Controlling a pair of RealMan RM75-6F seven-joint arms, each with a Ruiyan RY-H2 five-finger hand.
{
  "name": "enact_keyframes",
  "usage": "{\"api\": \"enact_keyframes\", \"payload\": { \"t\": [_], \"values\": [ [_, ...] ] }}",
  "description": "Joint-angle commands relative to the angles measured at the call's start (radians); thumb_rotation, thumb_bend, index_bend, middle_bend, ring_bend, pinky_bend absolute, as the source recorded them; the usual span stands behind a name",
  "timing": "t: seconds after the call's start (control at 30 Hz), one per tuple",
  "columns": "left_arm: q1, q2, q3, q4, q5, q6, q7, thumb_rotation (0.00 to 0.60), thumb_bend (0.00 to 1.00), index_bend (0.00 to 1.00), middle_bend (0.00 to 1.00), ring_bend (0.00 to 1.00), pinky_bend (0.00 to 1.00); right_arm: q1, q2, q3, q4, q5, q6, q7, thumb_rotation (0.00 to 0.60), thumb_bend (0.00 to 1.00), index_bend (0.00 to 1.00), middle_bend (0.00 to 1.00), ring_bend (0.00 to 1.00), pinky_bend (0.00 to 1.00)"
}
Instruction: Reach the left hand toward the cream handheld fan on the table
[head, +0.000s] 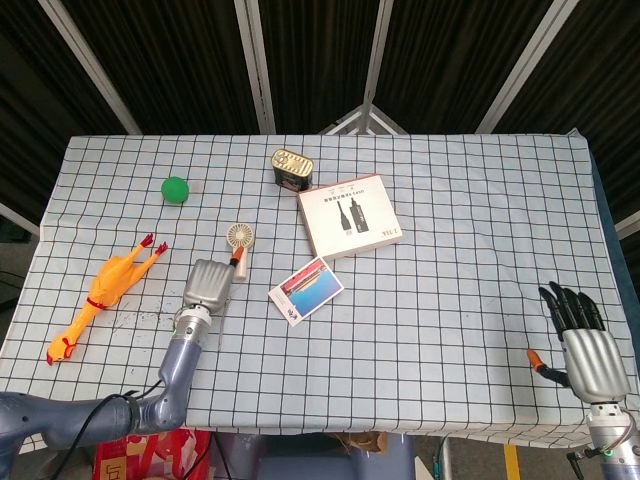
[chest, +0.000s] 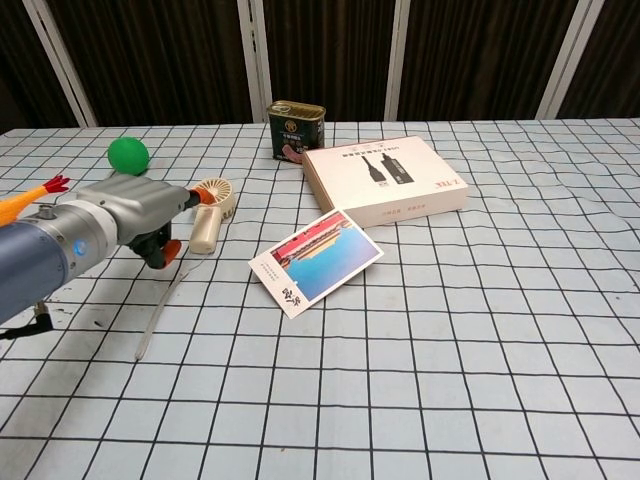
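Left hand (head: 208, 285) lies just beside the cream handheld fan (head: 239, 247), fingers curled under, holding nothing; right hand (head: 583, 345) rests well apart, fingers spread, empty

Head view looks steeply down from high, covering the whole checkered table (head: 450, 300). Chest view sits low and close, facing across it toward the dark curtain (chest: 320, 50). Both share the table's left-centre.

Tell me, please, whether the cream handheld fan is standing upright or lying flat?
Lying flat: the cream handheld fan rests on the checked tablecloth, round head away from the robot, handle toward it.
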Motion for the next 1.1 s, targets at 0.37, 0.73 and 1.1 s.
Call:
{"api": "enact_keyframes", "payload": {
  "t": [0.37, 0.73, 1.1],
  "values": [
    [-0.004, -0.019, 0.017, 0.036, -0.023, -0.012, 0.012, 0.600, 0.77, 0.00, 0.87, 0.73, 0.71, -0.001, 0.000, 0.002, 0.001, 0.001, 0.005, 0.004, 0.600, 0.29, 0.00, 0.00, 0.00, 0.05],
    [0.001, -0.025, 0.026, 0.052, -0.051, -0.024, 0.012, 0.600, 0.77, 0.00, 0.87, 0.73, 0.71, -0.001, 0.000, 0.003, 0.001, 0.000, 0.006, 0.006, 0.600, 0.29, 0.00, 0.00, 0.00, 0.05],
    [0.001, -0.046, -0.001, 0.082, -0.090, -0.062, -0.034, 0.600, 0.80, 0.02, 0.87, 0.73, 0.71, -0.003, -0.001, 0.003, 0.001, 0.001, 0.009, 0.006, 0.600, 0.29, 0.00, 0.00, 0.00, 0.05]
  ]
}}
